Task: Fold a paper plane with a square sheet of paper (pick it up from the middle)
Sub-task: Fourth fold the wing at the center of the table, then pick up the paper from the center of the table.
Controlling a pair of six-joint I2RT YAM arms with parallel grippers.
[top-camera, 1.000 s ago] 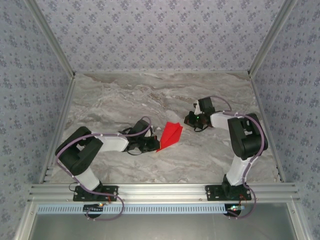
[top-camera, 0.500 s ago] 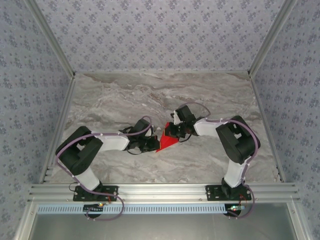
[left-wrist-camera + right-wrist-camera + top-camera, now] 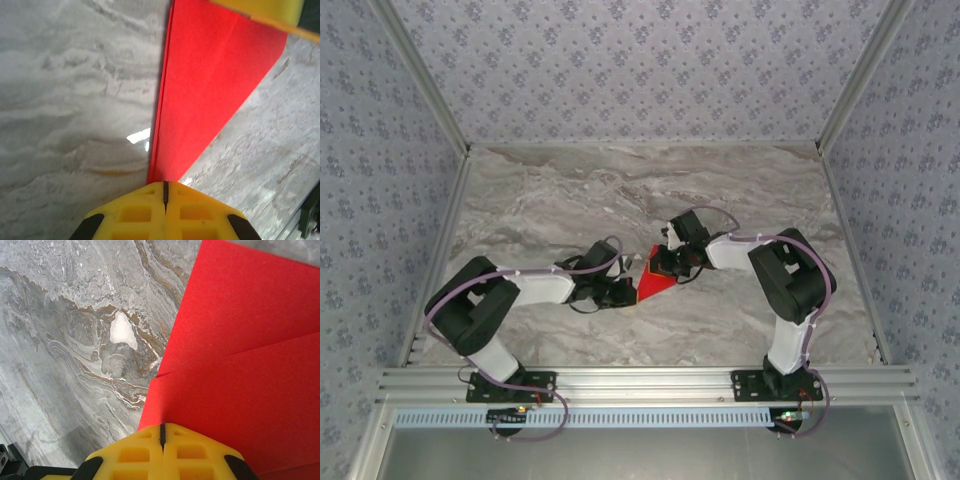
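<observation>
Though light, the paper plane likely creases easily — better held along its centre fold. Left gripper presses on its tip; right gripper, clenched, presses a flap.

Bright even light, small glare on table

The paper plane lies midway across the table, left gripper at its near-left tip, right gripper on its far end.
</observation>
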